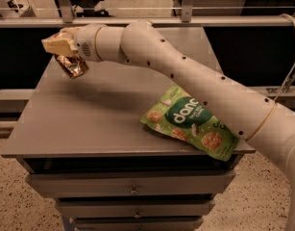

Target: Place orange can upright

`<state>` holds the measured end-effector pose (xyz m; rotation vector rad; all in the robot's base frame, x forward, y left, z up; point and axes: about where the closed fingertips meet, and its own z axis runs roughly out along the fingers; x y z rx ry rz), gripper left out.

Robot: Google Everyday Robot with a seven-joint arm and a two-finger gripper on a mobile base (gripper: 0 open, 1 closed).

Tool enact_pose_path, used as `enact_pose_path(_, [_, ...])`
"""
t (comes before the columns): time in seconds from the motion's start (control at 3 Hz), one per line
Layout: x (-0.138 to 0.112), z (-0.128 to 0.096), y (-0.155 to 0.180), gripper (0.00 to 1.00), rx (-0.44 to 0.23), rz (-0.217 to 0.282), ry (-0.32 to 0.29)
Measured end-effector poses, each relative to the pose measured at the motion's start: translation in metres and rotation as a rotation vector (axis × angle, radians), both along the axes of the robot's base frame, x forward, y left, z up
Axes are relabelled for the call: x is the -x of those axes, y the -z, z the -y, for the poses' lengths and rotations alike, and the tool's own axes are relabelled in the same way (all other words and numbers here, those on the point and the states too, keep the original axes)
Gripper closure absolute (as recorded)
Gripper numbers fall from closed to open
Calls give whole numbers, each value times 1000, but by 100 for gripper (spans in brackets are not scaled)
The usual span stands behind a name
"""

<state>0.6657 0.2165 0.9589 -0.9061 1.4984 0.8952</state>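
Lettering on the bag
Green snack bag (192, 124) reads "danc"; smaller print illegible. Gripper (64, 56), upper left, clasps the orange can (73, 66).

Colours, grey table (89, 124)
Cream gripper (62, 52) at ten o'clock gripping mottled gold-brown orange can (72, 66); green bag (190, 124), perhaps biscuit-printed.

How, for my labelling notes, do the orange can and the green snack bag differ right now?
The orange can hangs tilted in the gripper, off the table above its far left part; the green snack bag lies flat at the front right. The orange can is a small mottled golden-brown cylinder; the green snack bag is a larger flat pouch with white lettering. Both are packaged goods.
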Motion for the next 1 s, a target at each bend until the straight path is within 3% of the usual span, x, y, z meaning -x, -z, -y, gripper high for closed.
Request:
enact_pose_path(0.33, [3,-1,-6,100,-6,19,-7])
enact_pose_path(0.67, [6,12,-6,100,-24,60,-55])
enact_pose_path(1.0, [3,47,-10,100,-19,114,-101])
